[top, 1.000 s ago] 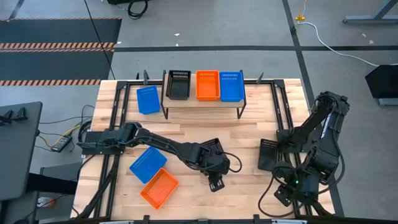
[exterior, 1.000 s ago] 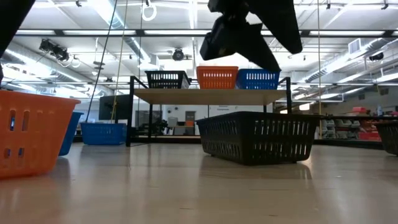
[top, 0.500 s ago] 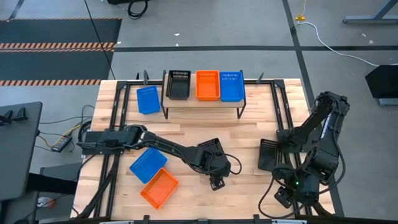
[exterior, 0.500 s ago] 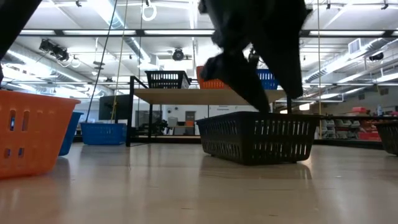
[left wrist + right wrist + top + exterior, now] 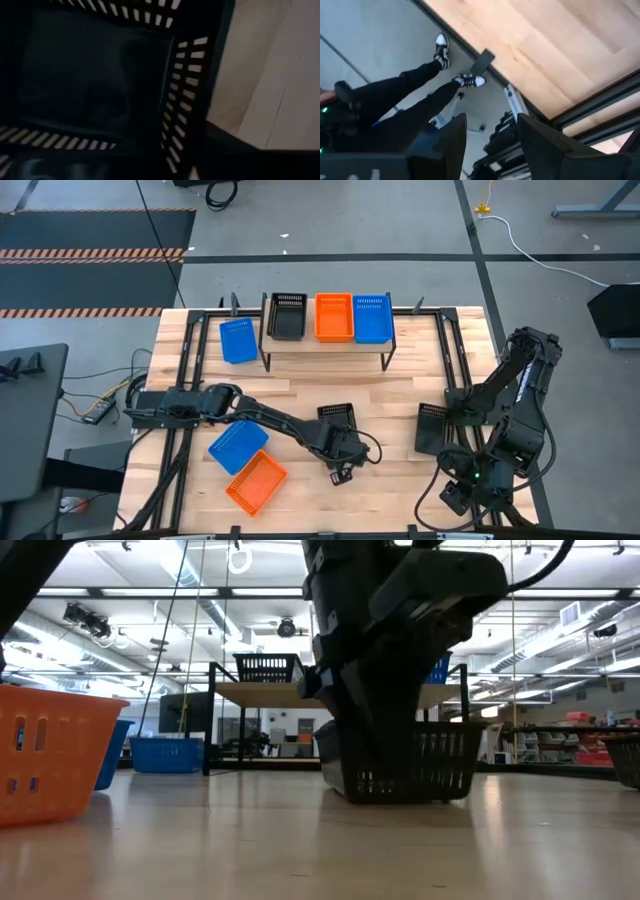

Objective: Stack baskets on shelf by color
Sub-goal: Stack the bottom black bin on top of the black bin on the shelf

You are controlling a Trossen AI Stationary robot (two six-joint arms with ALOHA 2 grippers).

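On the shelf (image 5: 325,352) stand a black (image 5: 286,315), an orange (image 5: 334,317) and a blue basket (image 5: 372,318). Another blue basket (image 5: 238,340) lies on the table left of the shelf. A blue basket (image 5: 238,445) and an orange one (image 5: 255,483) rest near the left front. My left gripper (image 5: 338,450) is down at the near wall of a black basket (image 5: 337,420) in mid-table and is closing on it. My right gripper (image 5: 490,150) waits open at the right front, beside another black basket (image 5: 432,428). My left gripper has the black basket's near wall (image 5: 182,125), close to a corner, between its fingers: one finger (image 5: 260,160) stands outside the wall, the other inside. It comes from above, pointing down. The basket (image 5: 440,765) rests with its bottom on the table.
Black frame rails (image 5: 455,360) run along the table's left and right sides. A person's legs (image 5: 420,95) show on the floor beyond the table's near edge. Bare wood (image 5: 400,395) lies between the shelf and the mid-table basket.
My left gripper has come down onto the near wall of the mid-table black basket and shifted slightly toward the table's left. The basket has turned a little on the table and now shows narrower in the low view.
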